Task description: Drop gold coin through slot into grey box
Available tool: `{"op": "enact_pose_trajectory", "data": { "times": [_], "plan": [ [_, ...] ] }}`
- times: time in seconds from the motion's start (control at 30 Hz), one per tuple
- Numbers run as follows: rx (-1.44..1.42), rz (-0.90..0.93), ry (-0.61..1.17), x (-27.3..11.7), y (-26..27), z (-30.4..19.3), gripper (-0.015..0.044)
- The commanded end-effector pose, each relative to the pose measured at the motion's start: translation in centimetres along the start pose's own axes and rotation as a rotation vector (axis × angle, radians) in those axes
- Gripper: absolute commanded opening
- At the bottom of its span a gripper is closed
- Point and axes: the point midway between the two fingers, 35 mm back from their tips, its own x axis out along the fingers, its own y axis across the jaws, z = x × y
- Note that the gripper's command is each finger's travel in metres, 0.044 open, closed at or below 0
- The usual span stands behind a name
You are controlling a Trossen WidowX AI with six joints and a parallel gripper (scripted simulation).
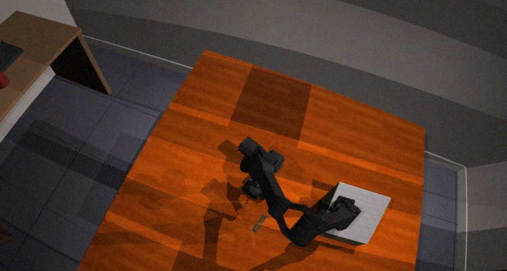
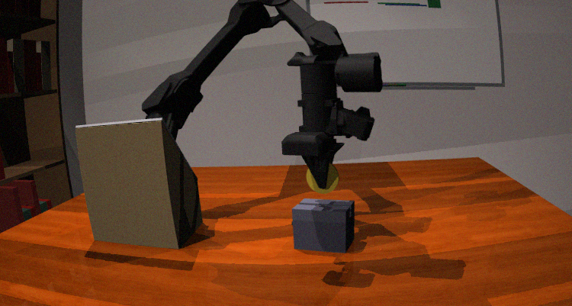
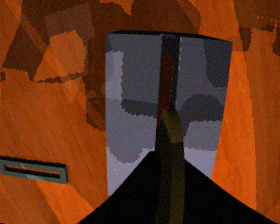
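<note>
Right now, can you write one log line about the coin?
gripper: shut on gold coin | coin: edge-on above grey box slot | green holder: vacant | stage: not released

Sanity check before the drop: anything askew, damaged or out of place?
Nothing stands out. The gripper is shut on the gold coin, held on edge above the grey box. In the wrist view the coin's edge runs along the slot. The box sits upright and closed; the holder lies flat, vacated.
</note>
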Motion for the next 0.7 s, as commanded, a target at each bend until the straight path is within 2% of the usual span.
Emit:
{"op": "enact_pose_trajectory", "data": {
  "times": [0.0, 0.67],
  "plan": [
    [-0.007, -0.001, -0.003, -0.25, -0.25, 0.32, 0.0000],
    [-0.005, 0.002, -0.001, 0.14, -0.30, 0.25, 0.0000]
  ]
}}
